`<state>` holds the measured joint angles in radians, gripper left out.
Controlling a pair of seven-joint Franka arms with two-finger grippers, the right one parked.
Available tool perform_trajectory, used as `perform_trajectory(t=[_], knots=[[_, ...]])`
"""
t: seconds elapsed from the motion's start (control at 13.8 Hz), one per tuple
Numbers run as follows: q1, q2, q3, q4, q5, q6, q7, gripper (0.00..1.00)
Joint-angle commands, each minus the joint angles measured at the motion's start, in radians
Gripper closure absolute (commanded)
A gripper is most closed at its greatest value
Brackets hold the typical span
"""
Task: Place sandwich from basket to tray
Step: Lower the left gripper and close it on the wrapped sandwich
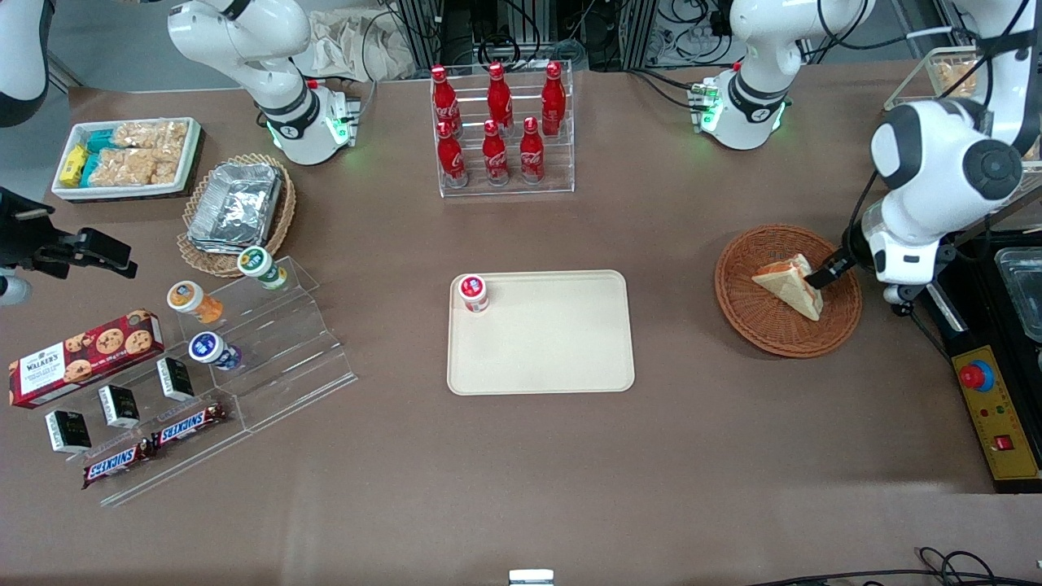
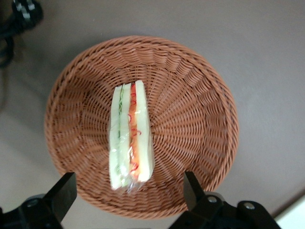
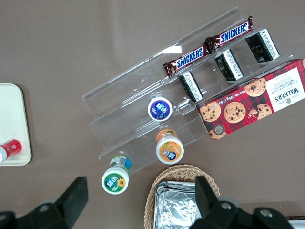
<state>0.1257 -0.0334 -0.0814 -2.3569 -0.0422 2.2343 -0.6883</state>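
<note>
The sandwich (image 1: 788,285), a pale bread wedge in clear wrap with red and green filling, stands on edge in the round reddish-brown wicker basket (image 1: 753,313). It shows in the left wrist view (image 2: 129,138) lying across the middle of the basket (image 2: 190,124). My left gripper (image 1: 826,273) is at the basket's rim on the working arm's side, well above the sandwich's end. In the left wrist view the gripper (image 2: 127,193) is open, its fingers (image 2: 191,187) wide apart on either side of the sandwich's near end, not touching it. The cream tray (image 1: 562,350) lies at the table's middle.
A small red-lidded cup (image 1: 473,293) stands on the tray's corner. A rack of red cola bottles (image 1: 501,130) stands farther from the front camera. Acrylic steps with cups and snack bars (image 1: 236,358) lie toward the parked arm's end. A yellow control box (image 1: 995,415) lies near the basket.
</note>
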Motion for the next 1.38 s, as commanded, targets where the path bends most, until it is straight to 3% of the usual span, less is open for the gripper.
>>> perform_trajectory(t=[0.0,0.72,0.87,1.01,1.09,1.16,1.3], knots=[[0.006,0.076,-0.008,0.002,-0.013,0.063,-0.135,0.00],[-0.006,0.257,-0.014,0.008,-0.015,0.129,-0.324,0.00],[-0.005,0.280,-0.014,0.008,-0.015,0.159,-0.324,0.04],[-0.003,0.279,-0.012,0.008,-0.015,0.159,-0.327,0.22],[-0.002,0.276,-0.011,0.010,-0.015,0.157,-0.339,0.36],[-0.001,0.273,-0.011,0.013,-0.011,0.153,-0.346,0.55],[-0.001,0.257,-0.011,0.018,-0.008,0.143,-0.342,0.65]])
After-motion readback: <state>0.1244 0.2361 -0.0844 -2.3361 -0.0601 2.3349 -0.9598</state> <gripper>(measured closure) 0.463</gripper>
